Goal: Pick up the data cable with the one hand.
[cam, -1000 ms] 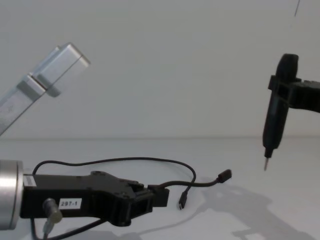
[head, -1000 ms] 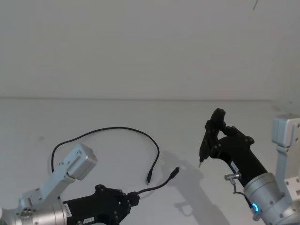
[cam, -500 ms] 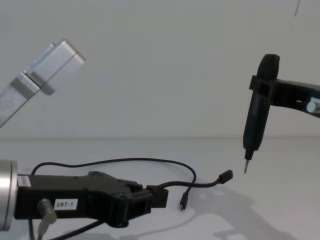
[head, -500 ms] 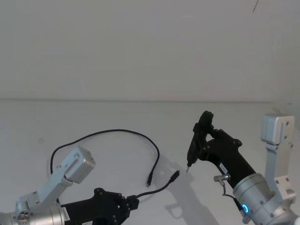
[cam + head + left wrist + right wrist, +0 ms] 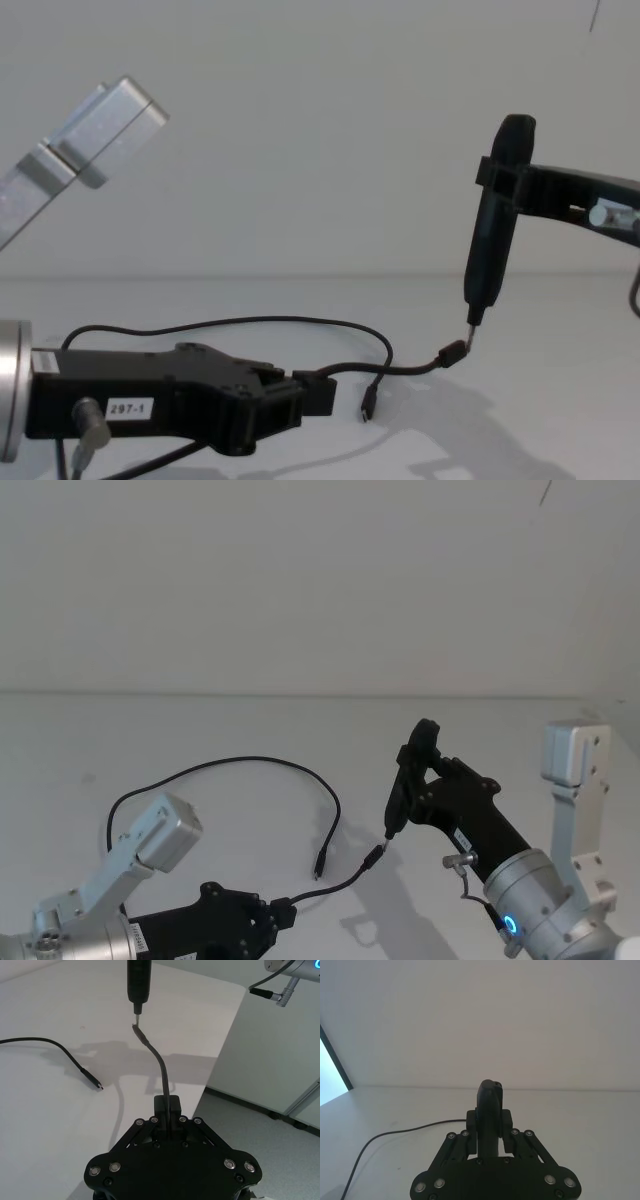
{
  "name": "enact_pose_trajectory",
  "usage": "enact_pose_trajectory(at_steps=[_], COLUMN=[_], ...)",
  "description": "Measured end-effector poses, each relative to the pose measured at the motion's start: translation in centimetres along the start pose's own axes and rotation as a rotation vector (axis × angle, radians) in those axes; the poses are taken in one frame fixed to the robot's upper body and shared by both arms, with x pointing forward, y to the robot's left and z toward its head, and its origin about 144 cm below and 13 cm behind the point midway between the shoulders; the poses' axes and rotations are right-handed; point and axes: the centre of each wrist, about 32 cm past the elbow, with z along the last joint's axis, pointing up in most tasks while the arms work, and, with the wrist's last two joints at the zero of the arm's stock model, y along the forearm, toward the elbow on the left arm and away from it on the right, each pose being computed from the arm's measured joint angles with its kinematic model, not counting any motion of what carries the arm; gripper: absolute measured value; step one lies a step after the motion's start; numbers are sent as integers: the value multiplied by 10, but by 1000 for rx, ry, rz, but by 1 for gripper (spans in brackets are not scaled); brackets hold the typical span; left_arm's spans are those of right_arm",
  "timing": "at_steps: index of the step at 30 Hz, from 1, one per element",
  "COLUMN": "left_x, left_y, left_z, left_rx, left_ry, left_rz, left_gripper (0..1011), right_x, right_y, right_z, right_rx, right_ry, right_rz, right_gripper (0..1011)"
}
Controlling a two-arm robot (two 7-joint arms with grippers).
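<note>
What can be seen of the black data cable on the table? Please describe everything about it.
The data cable is a thin black cord, rubbery in look, with a small plug at each end. It lies in a loose arc on the white table. The left end effector is shut on it near one end, so that short end part rises off the table, its plug at the metal tip of the black pen-shaped tool held by the right end effector. The other plug lies on the table.
</note>
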Motion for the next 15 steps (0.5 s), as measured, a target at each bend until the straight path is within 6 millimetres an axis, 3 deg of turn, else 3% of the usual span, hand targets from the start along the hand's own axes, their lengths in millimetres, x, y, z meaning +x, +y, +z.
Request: enact_pose_trajectory(at_steps=[15], left_x=[0], left_y=[0], left_z=[0], left_rx=[-1], left_ry=[0], left_rz=[-1], left_gripper=[48], right_x=[-2], right_y=[4], right_z=[-1], right_rx=[-1], right_ry=[5], right_rz=[7], right_gripper=[279])
